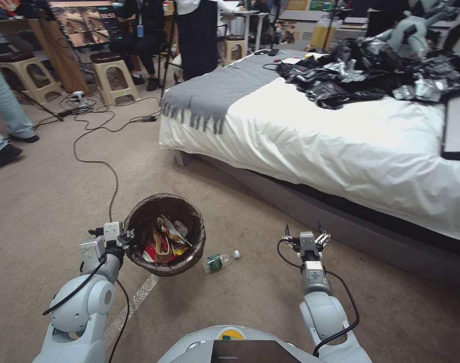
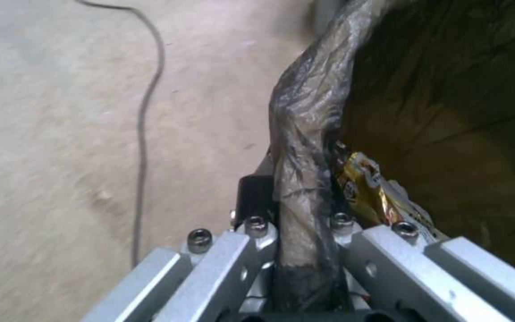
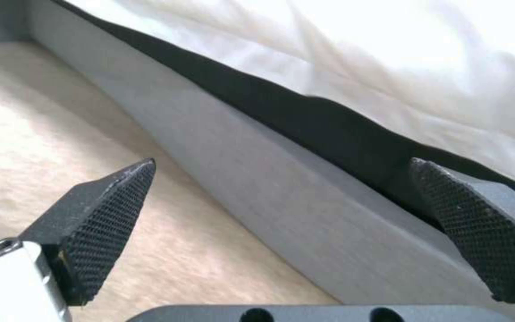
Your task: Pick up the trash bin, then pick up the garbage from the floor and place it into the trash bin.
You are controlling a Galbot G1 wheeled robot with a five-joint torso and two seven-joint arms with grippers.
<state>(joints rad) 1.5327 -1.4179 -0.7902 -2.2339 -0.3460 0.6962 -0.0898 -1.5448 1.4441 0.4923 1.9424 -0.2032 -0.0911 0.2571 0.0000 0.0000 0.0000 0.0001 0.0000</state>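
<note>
The left arm reaches forward toward 11 o'clock, and the left gripper appears clamped on the rim of the trash bin, its fingers straddling the bagged edge. The right arm extends toward 1 o'clock; the right gripper hangs with its fingertips spread wide and nothing between them.

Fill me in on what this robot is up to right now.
It is clearing litter off the carpet by the bed. The left end effector is clamped on the bag-lined rim of the trash bin, holding it up off the floor with wrappers and a crushed cup inside. A plastic bottle lies on the floor just beside the bin. The right end effector is open and empty, out in front near the bed base.
</note>
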